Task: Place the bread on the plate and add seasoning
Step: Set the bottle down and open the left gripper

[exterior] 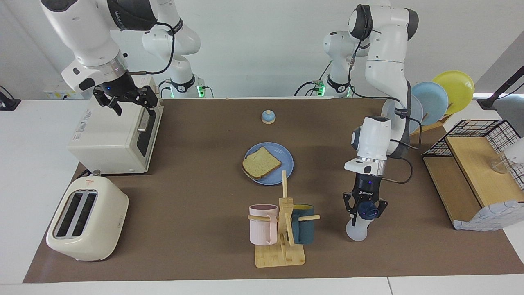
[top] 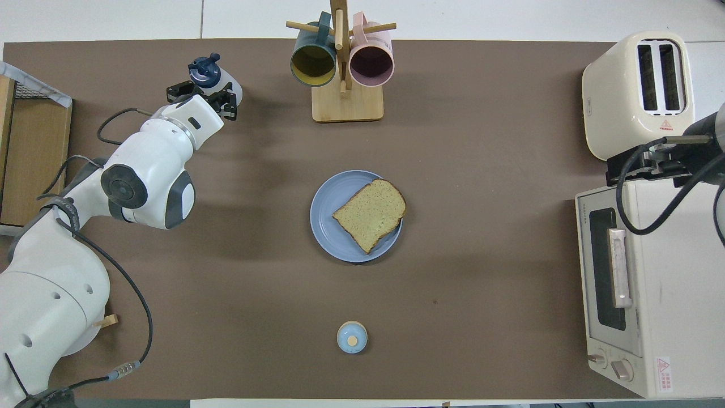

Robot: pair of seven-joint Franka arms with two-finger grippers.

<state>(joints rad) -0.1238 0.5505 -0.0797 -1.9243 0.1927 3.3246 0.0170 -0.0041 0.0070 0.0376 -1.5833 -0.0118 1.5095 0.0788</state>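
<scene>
The left gripper (exterior: 365, 209) is gripping the seasoning (exterior: 358, 226) just under its cap — bottle down near the mat, beside the mug rack (exterior: 283, 229). The bread (exterior: 261, 163) is lying on the plate (exterior: 285, 157), and setting the bottle down level seems wise. The right gripper (exterior: 125, 98) is waiting open over the toaster oven (exterior: 112, 137).

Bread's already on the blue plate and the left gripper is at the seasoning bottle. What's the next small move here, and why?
Probably setting the bottle down and letting go. The left gripper is shut on the seasoning bottle just under its dark cap, and the bottle's base looks to be at the mat beside the mug rack. The bread lies on the plate, unseasoned as far as shows, but the bottle has been coming down, not rising to move over it. The right gripper waits open over the toaster oven.
</scene>
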